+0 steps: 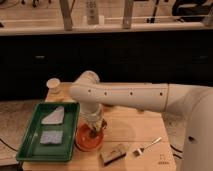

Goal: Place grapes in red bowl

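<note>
We see the gripper (pixel 93 126) pointing down over the red bowl (pixel 82 143), with the grapes (pixel 95 132) right at its tip, within the bowl's rim. We can't tell if it's clamping them or has let go. The bowl sits just beside the green tray (pixel 29 146), with a tan block (pixel 114 153) and a fork (pixel 148 145) nearby.

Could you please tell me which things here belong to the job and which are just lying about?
For the job: grapes beneath the gripper, which hangs just over the red bowl.
Lying about: green tray, pale cup, tan block, fork.
</note>
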Robot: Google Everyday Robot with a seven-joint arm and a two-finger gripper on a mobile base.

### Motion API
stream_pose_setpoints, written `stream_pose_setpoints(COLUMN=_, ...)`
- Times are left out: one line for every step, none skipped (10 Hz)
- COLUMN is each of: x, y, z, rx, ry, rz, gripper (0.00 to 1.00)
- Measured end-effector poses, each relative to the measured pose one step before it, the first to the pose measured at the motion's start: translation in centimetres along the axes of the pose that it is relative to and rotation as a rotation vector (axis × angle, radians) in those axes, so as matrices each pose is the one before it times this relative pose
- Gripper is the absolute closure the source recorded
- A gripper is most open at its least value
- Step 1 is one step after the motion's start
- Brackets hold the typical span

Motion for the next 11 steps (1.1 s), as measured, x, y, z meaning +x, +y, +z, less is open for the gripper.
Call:
stream_pose_setpoints(x=-0.003, y=-0.003, z=-0.006, rx=-0.00022, ry=-0.00013, rz=-0.00006, gripper=0.84)
stream_pose_setpoints(x=-0.012, y=0.029, z=-0.014, rx=-0.00149, ry=-0.00123, rz=0.00043, gripper=0.84)
stream_pose_setpoints(x=0.004, y=0.011, z=0.017, rx=-0.00122, ry=-0.00046, rz=0.00003, gripper=0.86)
stream_pose_setpoints(x=-0.007, y=-0.003, z=-0.010, rx=-0.00092, ry=-0.00028, rz=-0.00022, gripper=0.89)
stream_pose_setpoints(x=-0.007, y=0.005, z=0.006, rx=-0.00097, ry=-0.00055, rz=-0.00008, gripper=0.89)
stream_pose_setpoints(x=0.002, y=0.055, z=0.013, rx=-0.00275, ry=-0.00189, rz=0.00091, gripper=0.89)
stream_pose_setpoints(x=0.022, y=0.062, z=-0.002, rx=-0.00291, ry=-0.00083, rz=0.00098, gripper=0.89)
stream_pose_setpoints(x=-0.032, y=-0.034, z=-0.008, rx=-0.00075, ry=-0.00072, rz=-0.00068, gripper=0.89)
stream_pose_setpoints(x=-0.014, y=-0.032, z=0.014, rx=-0.00102, ry=-0.00013, rz=-0.00053, gripper=0.89)
stream_pose_setpoints(x=-0.010, y=0.050, z=-0.014, rx=-0.00249, ry=-0.00109, rz=-0.00031, gripper=0.89)
stream_pose_setpoints(x=0.036, y=0.107, z=0.015, rx=-0.00428, ry=-0.00082, rz=0.00136, gripper=0.89)
